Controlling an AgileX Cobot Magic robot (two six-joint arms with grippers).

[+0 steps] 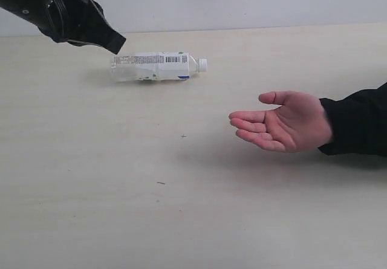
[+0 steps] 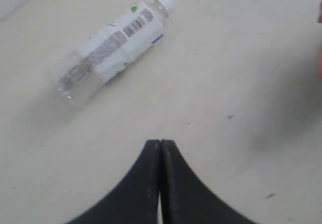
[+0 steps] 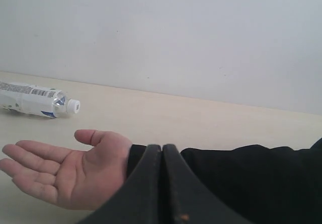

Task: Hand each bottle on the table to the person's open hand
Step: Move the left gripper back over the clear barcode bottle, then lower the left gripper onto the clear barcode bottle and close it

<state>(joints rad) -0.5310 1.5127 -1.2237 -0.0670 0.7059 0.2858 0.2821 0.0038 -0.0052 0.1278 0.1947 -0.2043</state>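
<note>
One clear bottle [image 1: 156, 66] with a white label and white cap lies on its side on the table [image 1: 121, 190], cap pointing right. The same bottle [image 2: 111, 48] shows in the left wrist view and, far off, as a bottle [image 3: 35, 100] in the right wrist view. My left gripper [image 2: 160, 142] is shut and empty, hovering short of the bottle; its black arm [image 1: 60, 12] hangs at the upper left. The person's open hand [image 1: 281, 123] rests palm up at the right, black sleeve behind it. My right gripper [image 3: 162, 146] is shut, empty, on the near side of the hand [image 3: 65, 169] and sleeve.
A pale wall [image 1: 242, 3] runs behind the table's far edge. The person's black sleeve [image 1: 360, 124] lies across the right side. A few tiny dark specks [image 1: 183, 136] dot the beige surface between bottle and hand.
</note>
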